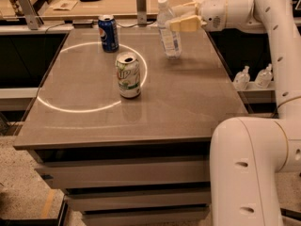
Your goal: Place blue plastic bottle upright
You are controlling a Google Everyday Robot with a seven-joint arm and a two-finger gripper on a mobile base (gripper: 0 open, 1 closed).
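The blue plastic bottle [170, 44], clear with a white cap and a pale label, is held upright over the back right of the grey table [188, 102], its base just above the tabletop. My gripper [173, 16] reaches in from the right at the bottle's upper half. Its cream fingers [186, 24] sit on either side of the bottle, closed on it.
A blue Pepsi can [108, 33] stands at the back left and a green-white 7UP can [128, 74] near the middle, on a white light ring. Two small bottles [254, 76] sit on a shelf to the right. My white arm base [254, 173] fills the front right.
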